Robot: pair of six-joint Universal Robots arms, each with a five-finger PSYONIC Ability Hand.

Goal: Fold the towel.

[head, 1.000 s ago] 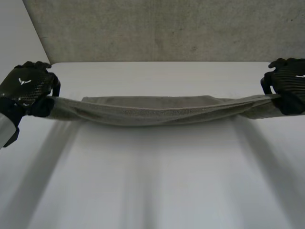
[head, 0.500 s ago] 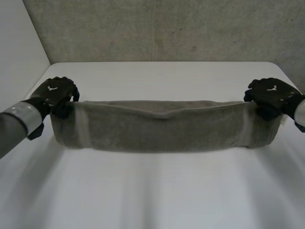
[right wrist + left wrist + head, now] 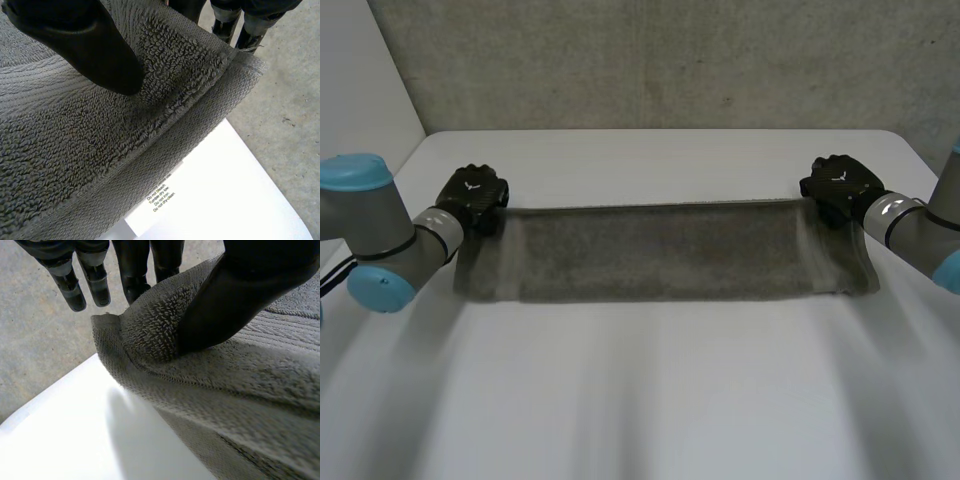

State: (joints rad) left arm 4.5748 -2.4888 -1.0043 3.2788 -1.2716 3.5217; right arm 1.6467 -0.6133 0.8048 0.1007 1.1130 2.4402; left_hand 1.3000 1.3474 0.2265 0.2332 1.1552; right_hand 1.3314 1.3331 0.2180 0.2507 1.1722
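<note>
Grey towel (image 3: 660, 250) stretched between left robot hand (image 3: 472, 197) and right robot hand (image 3: 840, 185), each pinching far corner.

A white care label (image 3: 152, 207) peeks out from under the hem of the towel (image 3: 75, 150), and its small black print reads in four short lines: "Do not bleach", "Tumble dry low", "Do not iron", "Do not dryclean". On the back of the left hand (image 3: 472, 190) and the right hand (image 3: 840, 182) sits a small white winged mark, no letters in it.
</note>
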